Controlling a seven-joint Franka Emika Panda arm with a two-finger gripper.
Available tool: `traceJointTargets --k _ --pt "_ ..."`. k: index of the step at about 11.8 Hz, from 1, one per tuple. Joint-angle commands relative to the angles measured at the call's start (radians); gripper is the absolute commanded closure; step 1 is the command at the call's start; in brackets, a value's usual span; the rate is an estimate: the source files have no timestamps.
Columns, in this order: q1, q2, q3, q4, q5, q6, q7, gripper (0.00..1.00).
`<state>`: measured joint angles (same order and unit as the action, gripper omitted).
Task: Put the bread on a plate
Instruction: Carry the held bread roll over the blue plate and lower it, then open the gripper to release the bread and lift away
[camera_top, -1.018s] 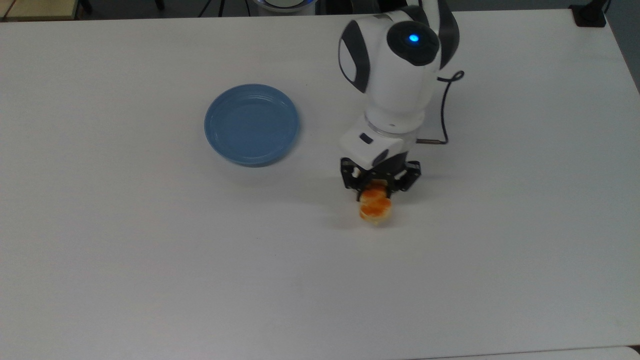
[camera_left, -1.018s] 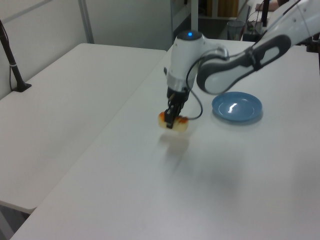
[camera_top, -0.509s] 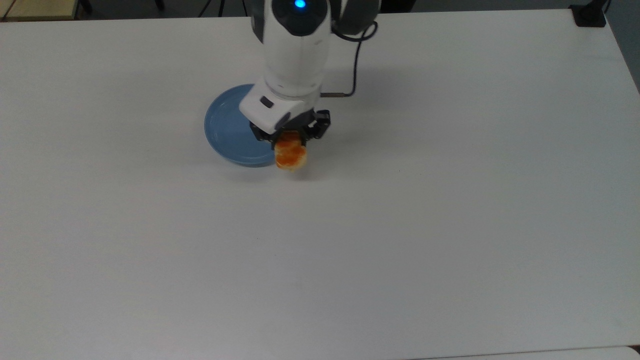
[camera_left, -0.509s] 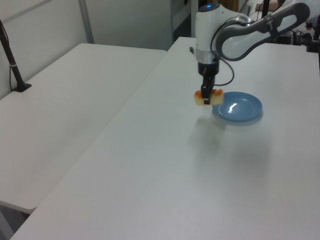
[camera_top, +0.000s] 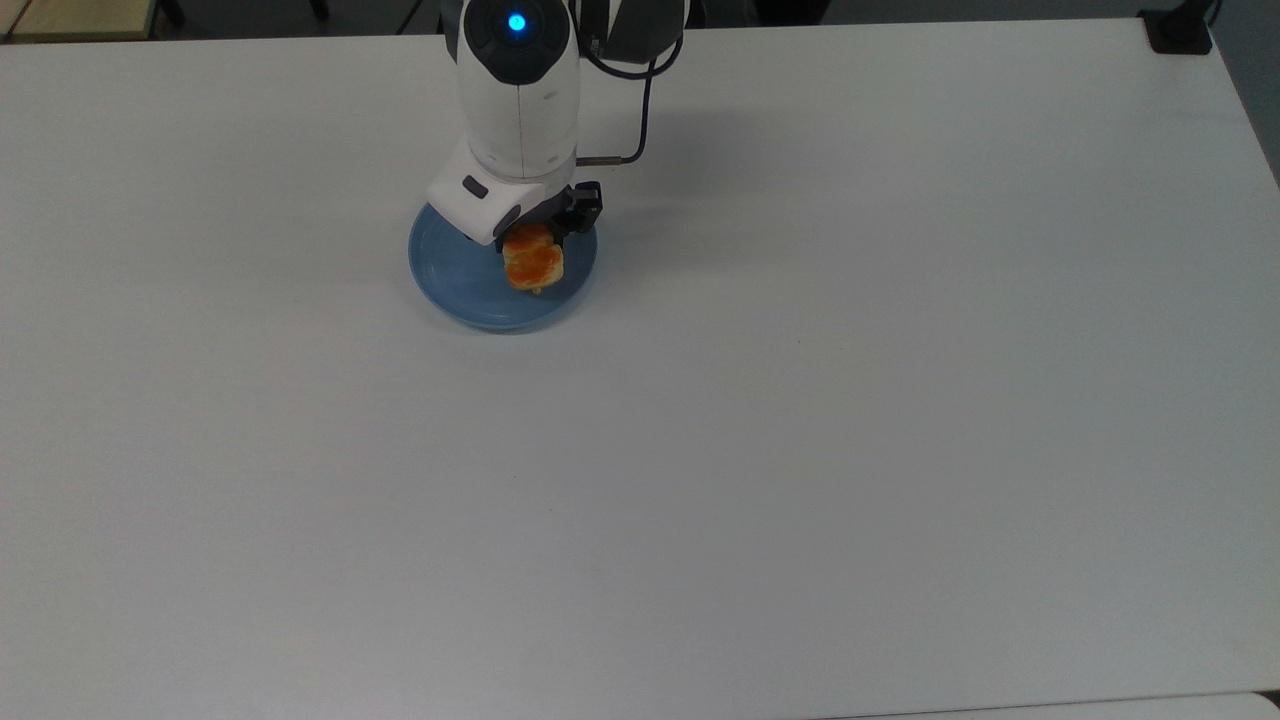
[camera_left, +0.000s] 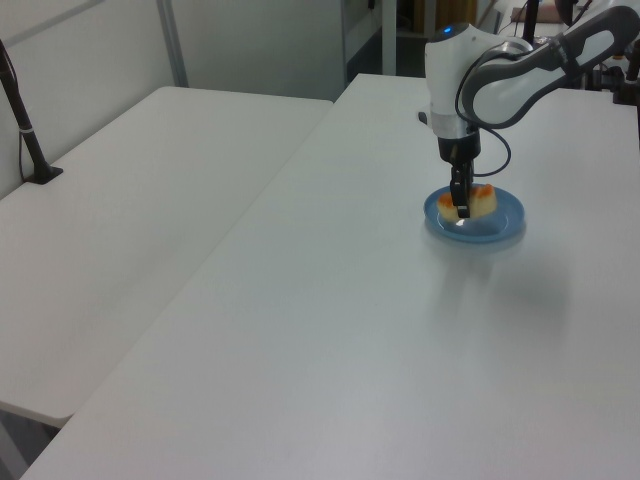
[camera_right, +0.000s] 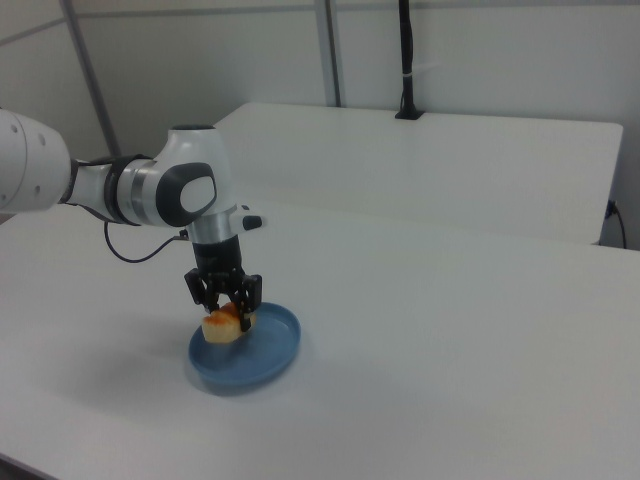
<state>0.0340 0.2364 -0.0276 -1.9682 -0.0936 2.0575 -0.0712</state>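
The blue plate (camera_top: 470, 285) lies on the white table (camera_top: 800, 400), left of centre in the top view. My gripper (camera_top: 532, 243) hangs over the plate's middle, opening around the bread (camera_top: 533, 262), a pale-yellow loaf with orange glazed bumps. In the right view the bread (camera_right: 222, 325) sits low between the fingers, just above the plate (camera_right: 265, 350); whether it touches the plate I cannot tell. The left view has the gripper (camera_left: 462, 206) pointing straight down, with the bread (camera_left: 481, 202) over the plate (camera_left: 500, 225).
A black cable (camera_top: 640, 110) loops off the arm's wrist above the table. A second white table (camera_left: 130, 200) stands beside this one at the left view's left, with a black post (camera_left: 25, 130) on it.
The arm has carried the bread from the table's middle leftward and toward the top view's far side, over the plate's rim to above its centre, and lower. The fingers are now opening around it.
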Motion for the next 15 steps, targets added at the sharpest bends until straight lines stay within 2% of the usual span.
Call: traceJointTargets --k 1,2,5,7,9,12,15 --pt "0.003 -0.04 -0.005 -0.057 0.012 0.018 -0.012 0.15" --pt "0.001 -0.042 -0.006 -0.055 0.012 0.016 -0.012 0.0" --pt "-0.002 -0.06 -0.02 -0.017 0.012 0.0 -0.01 0.0" --pt "0.0 -0.11 -0.011 0.012 0.017 -0.016 0.004 0.0" --pt "0.003 -0.102 -0.002 0.145 0.023 -0.066 0.127 0.0" --pt "-0.002 -0.089 0.012 0.336 0.077 -0.238 0.137 0.0" --pt "-0.008 -0.094 0.014 0.399 0.075 -0.295 0.142 0.0"
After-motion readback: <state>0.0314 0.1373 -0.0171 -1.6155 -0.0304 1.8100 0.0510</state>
